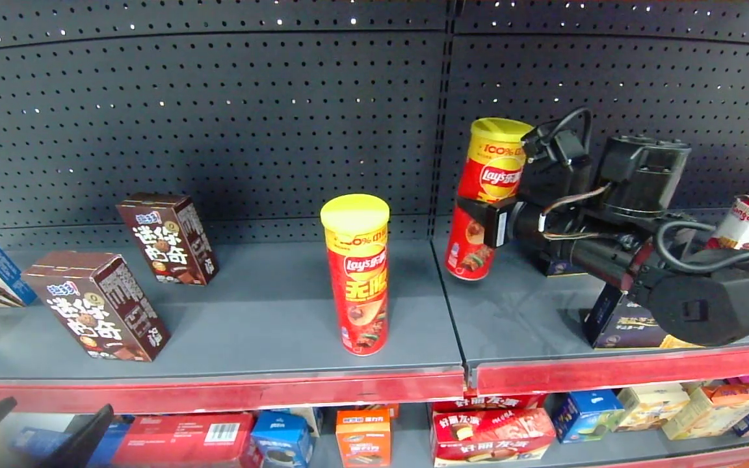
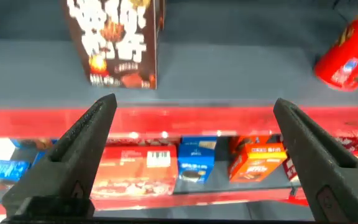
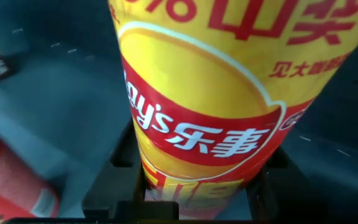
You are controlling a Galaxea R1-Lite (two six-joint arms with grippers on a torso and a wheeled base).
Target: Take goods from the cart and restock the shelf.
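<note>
Your right claw [image 1: 486, 222] is clamped round a tilted chip can [image 1: 493, 170], its base low over the shelf [image 1: 270, 305], well right of a second can [image 1: 356, 273] already upright, so this placing looks unfinished, while your left claw [image 2: 192, 104] hangs wide and empty.

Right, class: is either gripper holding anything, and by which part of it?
The right gripper clamps the tilted red and yellow chip can around its middle. The left gripper is open and holds nothing.
</note>
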